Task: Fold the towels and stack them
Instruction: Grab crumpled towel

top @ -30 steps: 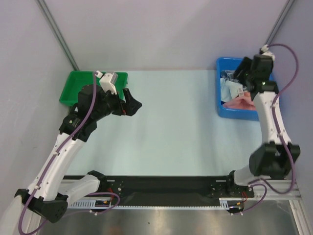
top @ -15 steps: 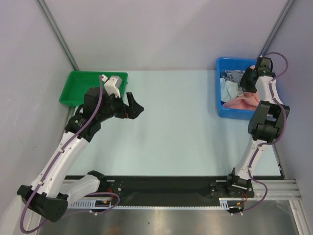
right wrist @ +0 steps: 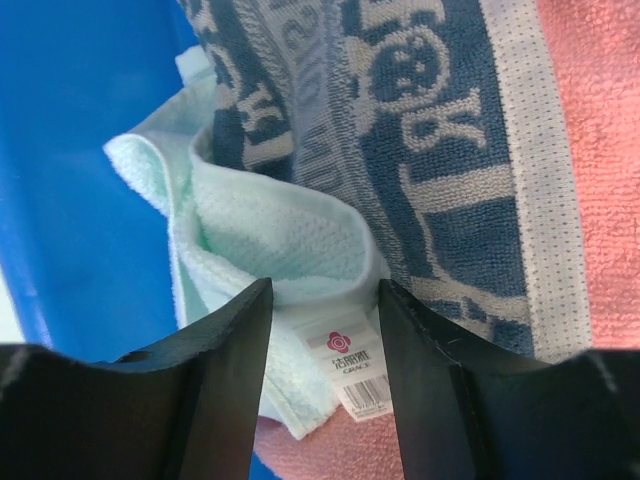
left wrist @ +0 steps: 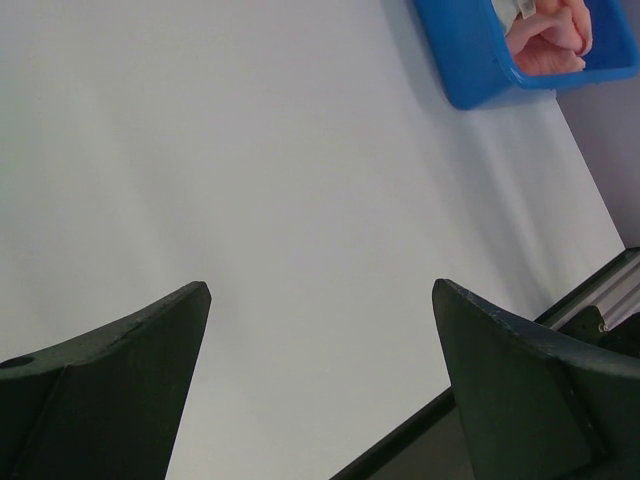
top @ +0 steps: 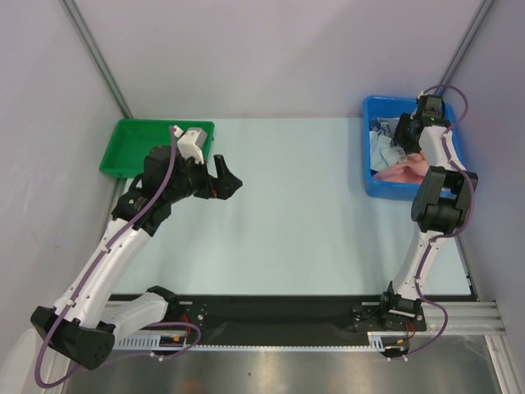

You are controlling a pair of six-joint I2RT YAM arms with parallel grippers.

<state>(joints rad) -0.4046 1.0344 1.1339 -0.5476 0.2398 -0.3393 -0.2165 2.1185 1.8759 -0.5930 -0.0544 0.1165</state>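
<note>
The left claw (left wrist: 322, 288) gapes; right claw (right wrist: 325, 288) part-open astride mint towel (right wrist: 270, 235) labelled with a pink rose and a barcode.

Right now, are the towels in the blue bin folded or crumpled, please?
Crumpled: the towels lie bunched and overlapping in the blue bin, none neatly folded.

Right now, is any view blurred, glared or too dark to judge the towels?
Top external: evenly lit and sharp, only soft shadows on the table. Left wrist: the table is bright and featureless, the left tool dark and slightly soft. Right wrist: very close, yet the weave of the towels and the label are sharp; the right tool is a dark silhouette.
</note>
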